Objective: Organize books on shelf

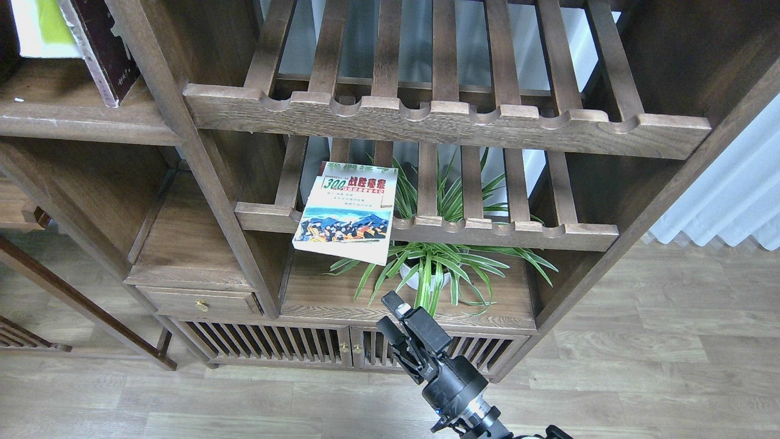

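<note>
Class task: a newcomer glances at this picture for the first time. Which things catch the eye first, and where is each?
The colourful book lies on the lower slatted rack, its corner overhanging the front rail. Beside and below it, a striped green plant spreads in a white pot. At bottom centre, a black claw points up toward the shelving.

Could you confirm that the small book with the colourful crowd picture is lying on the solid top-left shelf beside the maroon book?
Not quite. The head view shows the crowd-picture book on the lower slatted rack, overhanging its front rail. The maroon book is on the solid shelf.
</note>
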You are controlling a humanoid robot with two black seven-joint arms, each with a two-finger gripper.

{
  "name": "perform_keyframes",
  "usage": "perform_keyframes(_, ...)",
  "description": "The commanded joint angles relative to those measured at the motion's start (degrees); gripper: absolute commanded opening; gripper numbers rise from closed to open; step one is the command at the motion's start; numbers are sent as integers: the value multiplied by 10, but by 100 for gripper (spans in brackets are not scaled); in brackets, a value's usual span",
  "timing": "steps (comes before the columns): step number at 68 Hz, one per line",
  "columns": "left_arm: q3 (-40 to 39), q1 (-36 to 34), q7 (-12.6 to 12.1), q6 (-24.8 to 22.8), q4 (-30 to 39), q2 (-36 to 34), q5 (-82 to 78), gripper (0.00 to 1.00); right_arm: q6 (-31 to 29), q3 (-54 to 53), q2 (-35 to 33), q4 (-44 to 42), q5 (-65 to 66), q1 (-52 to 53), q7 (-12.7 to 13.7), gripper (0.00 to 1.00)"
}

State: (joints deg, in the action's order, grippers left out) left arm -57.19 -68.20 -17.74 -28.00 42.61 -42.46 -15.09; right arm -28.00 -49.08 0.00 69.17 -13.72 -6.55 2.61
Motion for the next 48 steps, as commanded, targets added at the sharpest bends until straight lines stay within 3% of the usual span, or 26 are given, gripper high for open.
perform_keyframes(1,-2,2,0,0,3,-4,2,61,0,0,0,0,0,1,0,91)
perform_keyframes(27,-54,60,5,0,71,-46,2,64,0,-1,0,-3,-1,7,0,91)
perform_keyframes(48,-215,242,3,0,228,-61,2,64,0,0,0,-10,-2,10,0,93)
